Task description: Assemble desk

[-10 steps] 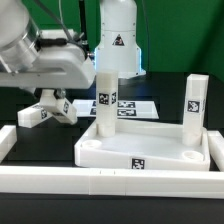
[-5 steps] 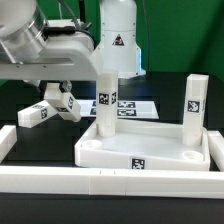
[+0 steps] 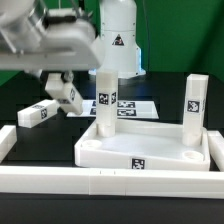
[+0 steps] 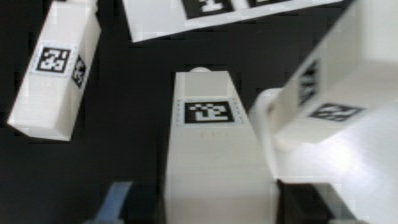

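Note:
The white desk tabletop [image 3: 140, 150] lies rim-up inside the border rails. Two white tagged legs stand upright in it, one at its far left corner [image 3: 107, 105] and one at its far right corner [image 3: 193, 108]. My gripper [image 3: 62, 88] is shut on a third leg [image 3: 68, 95] and holds it tilted above the table, to the exterior view's left of the tabletop. In the wrist view this leg [image 4: 210, 130] runs out from between my fingers [image 4: 121, 200]. A fourth leg [image 3: 34, 115] lies loose on the black table and also shows in the wrist view [image 4: 54, 70].
White border rails run along the front [image 3: 100, 182] and the right side [image 3: 214, 150]. The marker board [image 3: 138, 106] lies flat behind the tabletop and shows in the wrist view [image 4: 222, 15]. The robot's base [image 3: 118, 40] stands at the back.
My gripper has risen and moved slightly toward the exterior view's right, lifting the held leg off the table. The loose leg and tabletop have not moved.

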`<action>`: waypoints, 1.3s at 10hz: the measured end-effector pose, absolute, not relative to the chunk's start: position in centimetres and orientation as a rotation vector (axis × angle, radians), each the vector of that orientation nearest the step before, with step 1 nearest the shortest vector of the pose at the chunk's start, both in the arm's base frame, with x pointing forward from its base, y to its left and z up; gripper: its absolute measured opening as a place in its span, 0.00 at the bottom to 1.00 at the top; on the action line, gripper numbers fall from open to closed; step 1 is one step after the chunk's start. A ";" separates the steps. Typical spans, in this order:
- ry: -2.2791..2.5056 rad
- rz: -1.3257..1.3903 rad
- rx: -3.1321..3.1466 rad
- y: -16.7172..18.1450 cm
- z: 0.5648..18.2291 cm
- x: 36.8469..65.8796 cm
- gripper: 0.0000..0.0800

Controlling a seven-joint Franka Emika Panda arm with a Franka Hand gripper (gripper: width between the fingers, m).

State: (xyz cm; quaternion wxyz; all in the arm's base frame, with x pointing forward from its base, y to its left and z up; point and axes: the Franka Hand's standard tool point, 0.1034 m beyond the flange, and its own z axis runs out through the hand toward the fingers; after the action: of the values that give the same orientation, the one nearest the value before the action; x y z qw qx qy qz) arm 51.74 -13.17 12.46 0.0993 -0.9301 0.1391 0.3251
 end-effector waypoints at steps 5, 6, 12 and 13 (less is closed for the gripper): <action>0.356 0.871 -2.794 -11.4 14.6 53.2 0.37; 0.358 0.839 -2.809 -11.5 14.6 53.6 0.37; 0.342 0.489 -2.921 -11.1 16.3 54.8 0.37; 0.349 0.502 -2.910 -10.7 17.4 54.9 0.37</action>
State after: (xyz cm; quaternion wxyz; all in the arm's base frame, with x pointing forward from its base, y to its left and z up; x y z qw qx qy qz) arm 54.90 -10.65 17.43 0.0838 -0.9752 0.1168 0.1684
